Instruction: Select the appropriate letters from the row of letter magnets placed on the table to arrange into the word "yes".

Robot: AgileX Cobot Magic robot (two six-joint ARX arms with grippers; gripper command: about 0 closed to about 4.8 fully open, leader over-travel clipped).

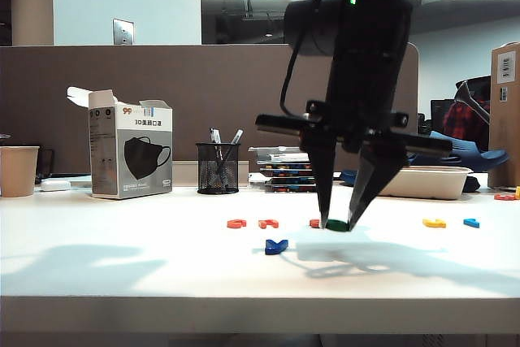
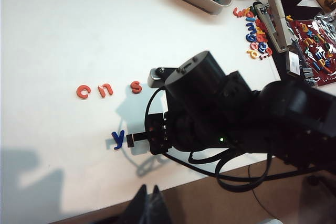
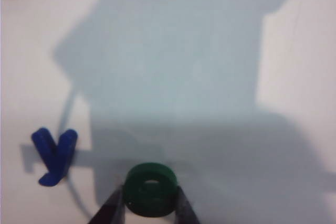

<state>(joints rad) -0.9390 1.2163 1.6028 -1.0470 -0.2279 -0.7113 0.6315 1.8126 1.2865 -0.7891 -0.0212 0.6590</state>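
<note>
My right gripper [image 1: 340,223] is pinching the round green letter [image 3: 150,189] btwn both fingertips, low over the table [image 1: 122,266], just right of the dark blue Y [image 1: 276,245] in the exterior view. Orange-red S [image 2: 136,86] sits behind the Y, w/ two more orange-red letters [image 2: 93,91] left of it. Left gripper [image 2: 148,203]: only dark tips visible, shut and empty.

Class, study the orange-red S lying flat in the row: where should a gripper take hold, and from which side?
Probably from straight above: the orange-red S lies flat on the table, so only its outer edges offer purchase. Pinch across its narrow width, fingers clear of the neighbouring n.
</note>
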